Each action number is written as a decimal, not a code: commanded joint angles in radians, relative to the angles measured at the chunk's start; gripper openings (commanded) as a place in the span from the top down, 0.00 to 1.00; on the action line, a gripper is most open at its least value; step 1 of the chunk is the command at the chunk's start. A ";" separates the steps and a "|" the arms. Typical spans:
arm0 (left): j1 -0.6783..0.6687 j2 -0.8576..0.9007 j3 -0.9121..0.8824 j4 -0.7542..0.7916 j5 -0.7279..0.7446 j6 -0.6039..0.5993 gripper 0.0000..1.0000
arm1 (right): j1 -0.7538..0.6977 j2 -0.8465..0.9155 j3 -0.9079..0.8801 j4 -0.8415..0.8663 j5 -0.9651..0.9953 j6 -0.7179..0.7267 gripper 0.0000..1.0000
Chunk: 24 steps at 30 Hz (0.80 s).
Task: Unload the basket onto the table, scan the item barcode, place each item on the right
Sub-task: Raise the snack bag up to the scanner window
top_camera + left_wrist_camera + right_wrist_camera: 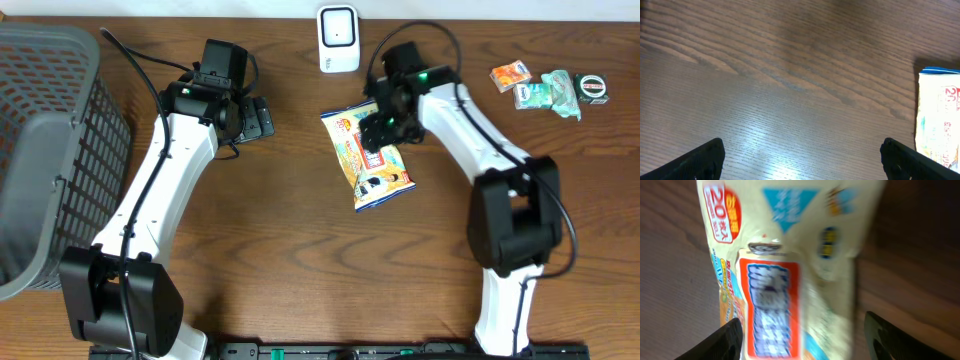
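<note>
- Step in hand, as judged: pickup of the item, ahead of any scan. The snack packet (378,170) lies flat near the middle of the worktop (300,260), a little in from the far edge, printed face up. No barcode is readable in any view.
- Right gripper (802,320): over the packet's far end, jaws apart, one finger (732,340) to each long side. The wrist view is blurred but shows bare wood between the packet's edge and one finger. The packet is straddled, not clamped.
- Left gripper (801,150): over bare wood to the left of the packet, jaws spread wide with nothing between them. Only the packet's edge shows at the side of its wrist view.
- Scanner (338,38): a white unit at the middle of the far edge, near the packet but apart from it.
- Other goods: basket (40,150) at the left edge, and small packs (548,90) in the far right corner, well apart from the work.
- Progress, as judged: early. The item is not lifted, and nothing has been presented to the scanner.
- Next move calls for closing the right jaws squarely across the packet's width and lifting it clear. The coded face must then be turned toward the scanner. Which face carries the code cannot be told; if it is the underside, the packet must be turned over.
- Risk, as judged: the thin film pack may buckle or slip in a narrow grip.
</note>
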 commanded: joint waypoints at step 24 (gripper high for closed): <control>0.003 0.000 -0.001 -0.003 -0.002 -0.002 0.02 | 0.026 0.029 0.213 0.446 0.122 0.207 0.99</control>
